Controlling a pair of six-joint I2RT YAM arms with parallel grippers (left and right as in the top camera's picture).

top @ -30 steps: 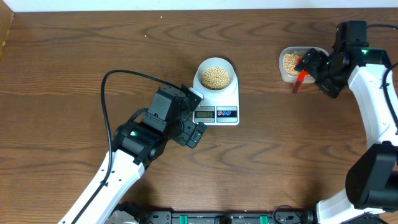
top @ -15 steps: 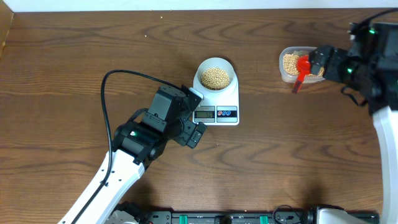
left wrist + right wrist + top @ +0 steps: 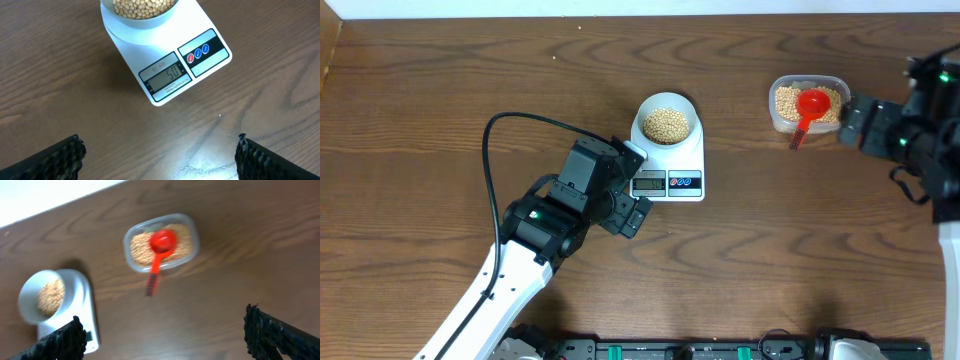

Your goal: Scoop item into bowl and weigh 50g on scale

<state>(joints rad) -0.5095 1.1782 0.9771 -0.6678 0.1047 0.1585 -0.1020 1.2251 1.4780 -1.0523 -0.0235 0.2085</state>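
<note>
We read 50 on scale [image 3: 131, 46]; bowl [image 3: 646, 106] holds beans [image 3: 668, 123]; scoop [image 3: 808, 108] in tub [image 3: 776, 121]; left gripper [image 3: 160, 155], right gripper [image 3: 165, 330] wide, empty; task judged complete.

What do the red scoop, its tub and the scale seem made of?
Red scoop: probably plastic, uniform bright red. Tub: clear plastic, since the beans show through its wall. Scale: smooth white plastic casing by the look, with a grey LCD window.

A wide strip of bare table [image 3: 740, 140] is left between the scale [image 3: 670, 162] and the tub [image 3: 772, 118]. The tub's top is partly blocked by a red scoop [image 3: 806, 117].
</note>
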